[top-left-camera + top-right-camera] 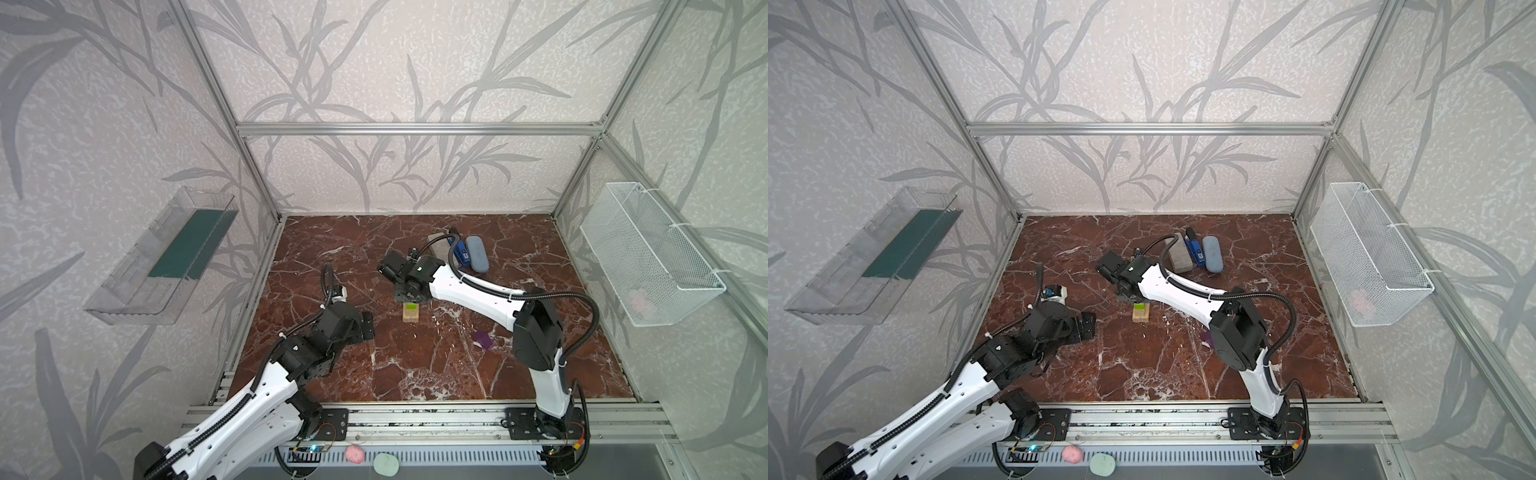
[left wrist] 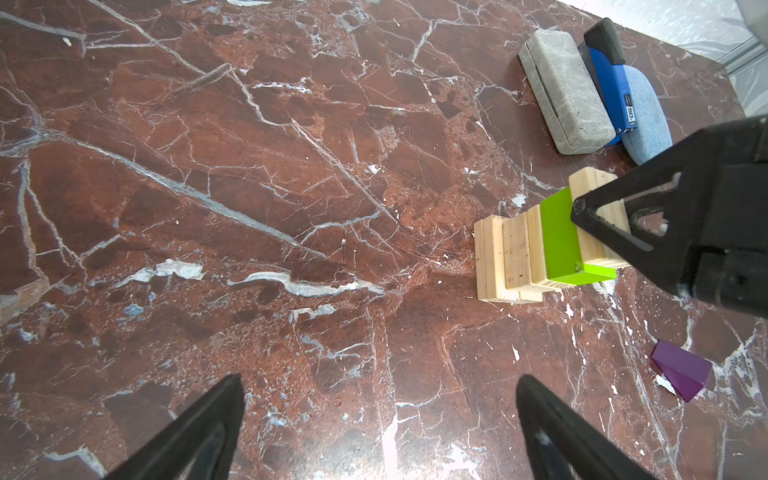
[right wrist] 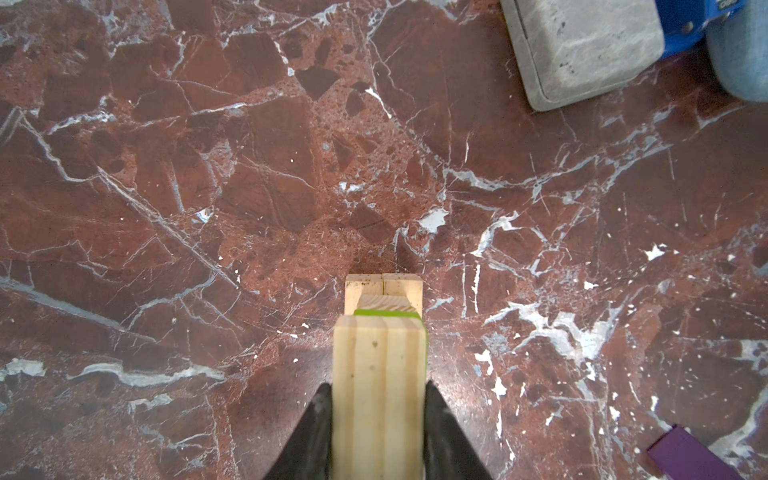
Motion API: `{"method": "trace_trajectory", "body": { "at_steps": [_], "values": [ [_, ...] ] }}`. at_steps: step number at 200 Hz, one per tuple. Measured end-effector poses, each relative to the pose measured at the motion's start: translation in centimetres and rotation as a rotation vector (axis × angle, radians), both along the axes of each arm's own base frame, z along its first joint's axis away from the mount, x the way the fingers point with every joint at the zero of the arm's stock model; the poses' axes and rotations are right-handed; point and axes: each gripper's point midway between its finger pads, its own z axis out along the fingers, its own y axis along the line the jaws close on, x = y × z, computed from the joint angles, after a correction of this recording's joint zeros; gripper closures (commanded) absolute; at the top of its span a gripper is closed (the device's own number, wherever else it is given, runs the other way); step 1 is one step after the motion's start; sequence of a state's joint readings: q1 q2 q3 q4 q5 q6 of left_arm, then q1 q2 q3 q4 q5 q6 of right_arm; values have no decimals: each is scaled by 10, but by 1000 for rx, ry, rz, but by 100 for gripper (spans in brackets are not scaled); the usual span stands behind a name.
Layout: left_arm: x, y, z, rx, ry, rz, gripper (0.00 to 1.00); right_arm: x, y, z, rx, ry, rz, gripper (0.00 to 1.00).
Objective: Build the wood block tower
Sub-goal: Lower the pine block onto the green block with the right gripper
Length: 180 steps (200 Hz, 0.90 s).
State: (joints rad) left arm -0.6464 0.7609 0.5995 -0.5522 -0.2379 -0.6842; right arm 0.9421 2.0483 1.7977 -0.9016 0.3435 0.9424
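The tower (image 1: 410, 313) stands near the middle of the bench (image 1: 415, 374). It is an upright stack of pale wood layers with a lime-green block (image 2: 561, 241) near the top. On top of that block lies a pale plank (image 3: 380, 353), and the right hand (image 3: 379, 388) is clamped on its long sides from above. I cannot tell whether the plank is fully seated. In both top views this hand and its wrist cover the top of the stack.

The purple block (image 2: 681, 374) lies alone on the bench, well apart from the tower on the right arm's side. In a top view that arm hides most of it.

The left hand (image 2: 380, 380) hangs over bare bench to the tower's left with its fingers wide apart, holding nothing.

Toward the back wall, a grey slab (image 2: 565, 91), a blue tool (image 2: 611, 91) and a blue-grey oval case (image 1: 477, 253) lie side by side, touching.

The bench top is red-brown marble with white veins. The walls carry pale paper with grey leaves inside an aluminium frame. A clear tray (image 1: 166, 257) hangs on the left wall and a white wire basket (image 1: 648, 253) on the right.
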Motion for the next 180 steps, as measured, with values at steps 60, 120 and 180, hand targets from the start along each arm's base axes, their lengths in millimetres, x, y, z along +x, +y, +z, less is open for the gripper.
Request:
{"method": "trace_trajectory", "body": {
  "at_steps": [60, 120, 180],
  "values": [
    [0, 0, 0, 0, 0, 0, 0, 0, 0, 0, 1, 0, -1, 63],
    [0, 0, 0, -1, -1, 0, 0, -2, -3, -5, -10, 9, -5, 59],
    [1, -1, 1, -4, -4, -1, 0, -3, -2, -6, -6, 11, -3, 55]
  ]
}}
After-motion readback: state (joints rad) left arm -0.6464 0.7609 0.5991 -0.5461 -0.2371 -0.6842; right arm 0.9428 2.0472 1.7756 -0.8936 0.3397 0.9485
